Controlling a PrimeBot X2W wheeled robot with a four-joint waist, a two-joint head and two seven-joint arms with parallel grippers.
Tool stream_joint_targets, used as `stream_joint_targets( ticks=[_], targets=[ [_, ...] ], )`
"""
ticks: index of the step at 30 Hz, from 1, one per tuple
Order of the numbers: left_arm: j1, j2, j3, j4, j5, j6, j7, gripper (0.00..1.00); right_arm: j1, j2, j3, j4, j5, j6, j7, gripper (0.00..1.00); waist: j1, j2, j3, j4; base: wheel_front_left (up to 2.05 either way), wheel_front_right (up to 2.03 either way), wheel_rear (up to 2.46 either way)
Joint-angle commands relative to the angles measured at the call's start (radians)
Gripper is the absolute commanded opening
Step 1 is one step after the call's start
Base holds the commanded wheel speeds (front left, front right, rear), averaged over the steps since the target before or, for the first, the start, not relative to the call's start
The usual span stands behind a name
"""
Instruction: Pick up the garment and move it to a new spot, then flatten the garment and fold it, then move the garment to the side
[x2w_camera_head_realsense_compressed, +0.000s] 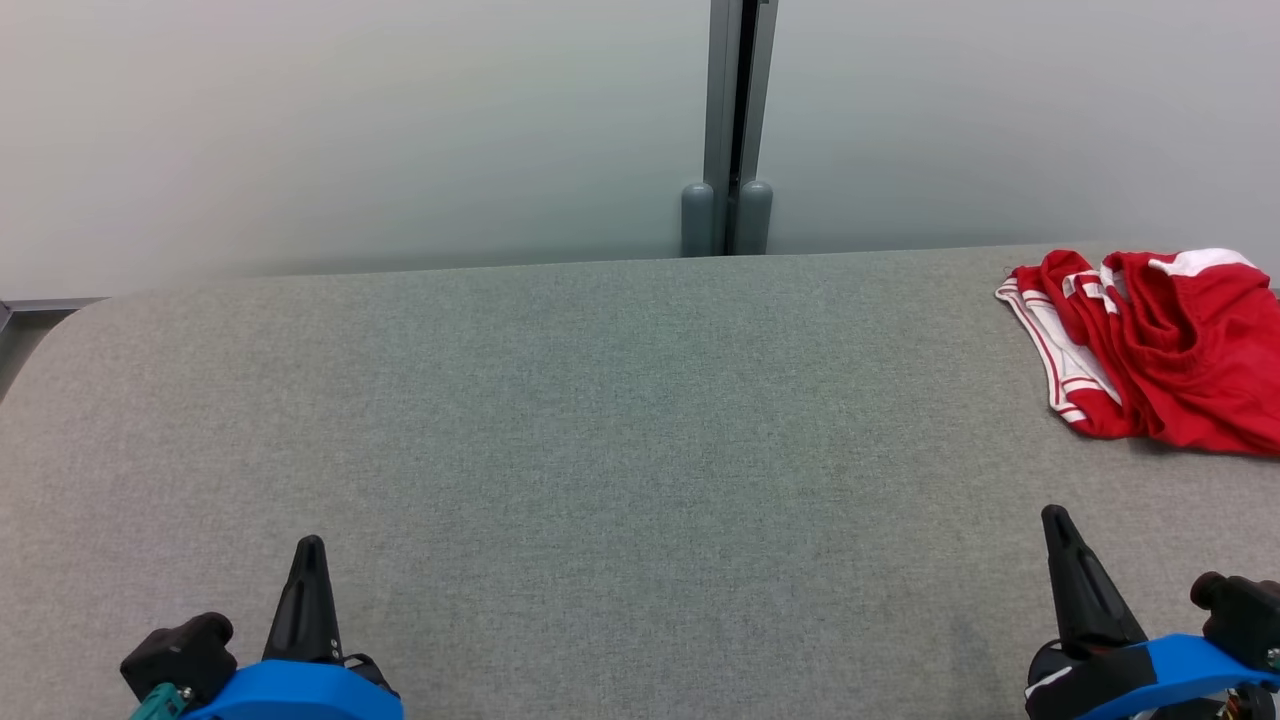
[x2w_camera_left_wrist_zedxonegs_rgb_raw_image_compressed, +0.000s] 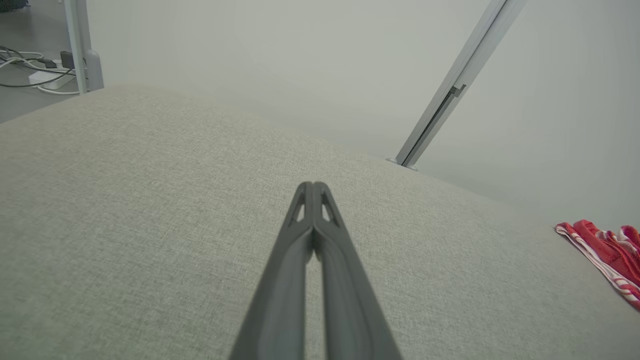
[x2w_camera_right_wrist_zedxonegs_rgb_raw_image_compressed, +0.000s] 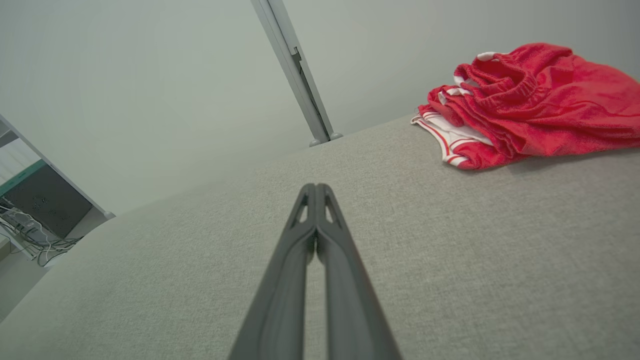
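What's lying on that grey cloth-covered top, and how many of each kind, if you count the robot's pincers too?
Garments, red with white trim: 1, the garment, crumpled, off to the robot's right.
Grippers, with dark fingers: 2, the left gripper and the right gripper, both shut on nothing.
Total: 3

a grey fabric-covered table (x2w_camera_head_realsense_compressed: 560, 420) carries a crumpled red garment (x2w_camera_head_realsense_compressed: 1160, 345) (white-trimmed) at its far right
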Motion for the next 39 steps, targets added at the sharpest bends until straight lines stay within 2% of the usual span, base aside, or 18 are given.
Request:
stream_joint_targets(
  ticks=[1, 20, 39],
  targets=[
    [-0.036, 0.003, 0.018, -0.011, -0.049, -0.012, 0.01, 0.0, -0.031, -0.003, -0.004, -0.006, 0.055, 0.0, 0.006, 0.0, 0.0, 0.0, 0.0, 0.0, 0.0, 0.0, 0.0],
    [-0.07, -0.018, 0.069, 0.007, -0.324, -0.056, 0.07, 0.0, -0.065, -0.004, -0.012, 0.037, 0.347, 0.0, 0.041, 0.0, 0.0, 0.0, -0.002, 0.002, 0.0, 0.0, 0.0],
    [-0.095, -0.034, 0.111, 0.021, -0.538, -0.091, 0.118, 0.0, -0.093, -0.005, -0.018, 0.072, 0.574, 0.0, 0.069, 0.0, 0.0, 0.0, -0.003, 0.004, 0.0, 0.0, 0.0]
  ],
)
